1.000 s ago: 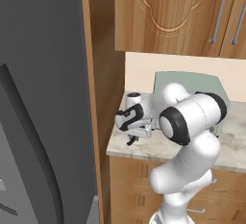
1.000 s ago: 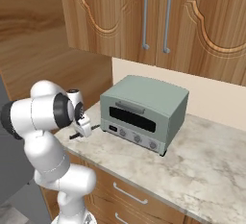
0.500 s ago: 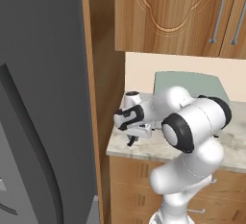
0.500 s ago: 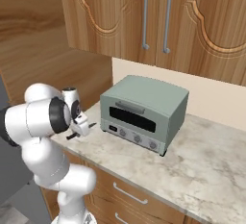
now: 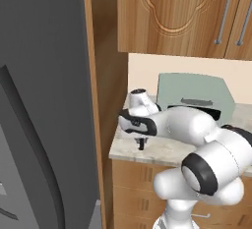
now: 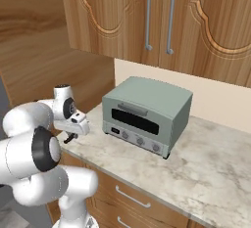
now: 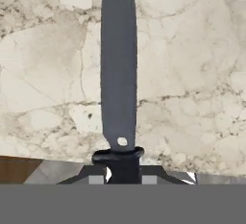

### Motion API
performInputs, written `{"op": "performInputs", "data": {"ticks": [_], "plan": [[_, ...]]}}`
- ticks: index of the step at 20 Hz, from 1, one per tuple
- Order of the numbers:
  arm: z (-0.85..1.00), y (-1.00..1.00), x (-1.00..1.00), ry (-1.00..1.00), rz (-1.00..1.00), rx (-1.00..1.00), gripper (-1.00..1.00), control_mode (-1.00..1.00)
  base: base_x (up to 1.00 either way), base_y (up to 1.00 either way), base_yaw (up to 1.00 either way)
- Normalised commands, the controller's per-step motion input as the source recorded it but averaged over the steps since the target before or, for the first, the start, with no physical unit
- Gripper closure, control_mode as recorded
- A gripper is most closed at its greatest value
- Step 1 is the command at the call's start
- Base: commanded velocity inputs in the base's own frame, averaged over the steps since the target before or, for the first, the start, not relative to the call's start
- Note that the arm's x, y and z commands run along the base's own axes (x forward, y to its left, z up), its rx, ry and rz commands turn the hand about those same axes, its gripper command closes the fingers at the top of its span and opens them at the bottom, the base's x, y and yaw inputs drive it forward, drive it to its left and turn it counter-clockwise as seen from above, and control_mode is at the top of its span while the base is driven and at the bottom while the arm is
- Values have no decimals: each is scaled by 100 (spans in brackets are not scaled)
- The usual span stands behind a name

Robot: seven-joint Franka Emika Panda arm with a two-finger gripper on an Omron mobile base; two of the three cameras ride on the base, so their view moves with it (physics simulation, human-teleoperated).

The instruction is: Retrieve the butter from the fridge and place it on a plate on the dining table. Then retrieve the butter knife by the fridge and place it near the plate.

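The tool is clamped on the butter knife by its handle, blade pointing out over the marbled table, ready for carrying.

Beige marbled stone surface atop wooden drawer fronts, running from a tall wood panel at one end along a cream back wall. Carries a pale green toaster oven, set back near the wall, front dials facing out toward the edge. Bare veined stone in front of it and off to its far side. In the hand view, slim dark butter knife stretched over the marbled top, blade pointing away, handle end at the bottom; whether lying on the stone or lifted clear cannot be told.
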Motion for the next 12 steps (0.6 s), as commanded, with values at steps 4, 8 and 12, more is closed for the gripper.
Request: {"op": "performInputs", "data": {"ticks": [4,8,12], "plan": [[47,-36,-38,-4,24,0,100,-100,0,0,0],[59,-33,-48,-5,20,2,100,-100,0,0,0],[78,-26,-62,-3,20,0,100,-100,0,0,0]]}}
